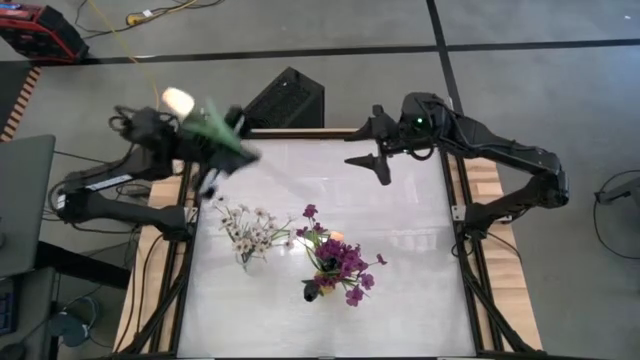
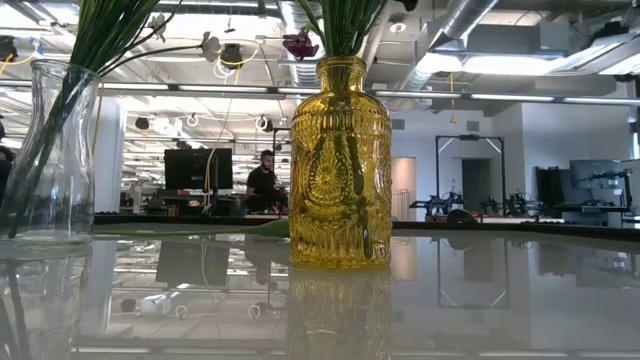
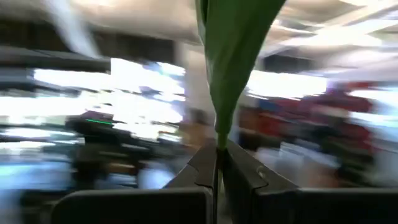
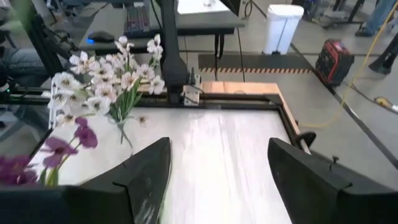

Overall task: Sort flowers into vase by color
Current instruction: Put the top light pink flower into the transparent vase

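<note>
My left gripper [image 1: 238, 148] is raised above the table's far left corner, shut on a cream tulip [image 1: 178, 100] with broad green leaves [image 1: 215, 125]. My right gripper [image 1: 380, 145] hangs open over the far right part of the table, nothing between its fingers [image 4: 217, 168]. A clear glass vase [image 2: 45, 150] with sprays of white blossoms [image 1: 250, 232] stands left of centre. A yellow patterned glass vase [image 2: 340, 165] with purple flowers [image 1: 342, 262] stands at the middle of the table. My left gripper pinches the tulip's green stem at the foot of a leaf [image 3: 219, 138] between its two fingers. The leaf [image 3: 233, 56] rises past the fingertips. The flower is lifted clear of the table, its cream head toward the far left; motion blur hides more.
A black box [image 1: 285, 100] sits just beyond the table's far edge. Wooden rails [image 1: 480, 190] run along both sides. The white tabletop [image 1: 400, 260] lies bare right of the vases. A person [image 2: 265, 180] sits far off in the room.
</note>
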`<move>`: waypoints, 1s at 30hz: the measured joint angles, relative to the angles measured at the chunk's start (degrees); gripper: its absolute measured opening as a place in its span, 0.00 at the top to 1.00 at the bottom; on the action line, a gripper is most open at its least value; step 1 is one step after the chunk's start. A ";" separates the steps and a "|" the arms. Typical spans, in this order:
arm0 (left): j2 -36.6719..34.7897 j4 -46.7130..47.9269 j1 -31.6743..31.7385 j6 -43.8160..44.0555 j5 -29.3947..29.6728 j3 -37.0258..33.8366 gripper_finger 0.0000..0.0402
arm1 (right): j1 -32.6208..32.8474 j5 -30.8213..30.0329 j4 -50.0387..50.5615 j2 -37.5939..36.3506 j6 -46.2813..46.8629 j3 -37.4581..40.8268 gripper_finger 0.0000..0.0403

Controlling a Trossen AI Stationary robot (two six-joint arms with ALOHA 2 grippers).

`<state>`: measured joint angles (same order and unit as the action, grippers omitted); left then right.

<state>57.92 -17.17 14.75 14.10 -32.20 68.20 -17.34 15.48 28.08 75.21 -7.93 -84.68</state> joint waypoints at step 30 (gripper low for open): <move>-7.03 59.00 -48.01 -17.85 32.87 -0.04 1.00 | 6.16 -0.62 13.65 0.14 4.03 0.02 0.28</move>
<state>50.89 41.82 -33.27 -3.75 0.67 68.16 -11.18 14.85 41.72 75.35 -3.90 -84.66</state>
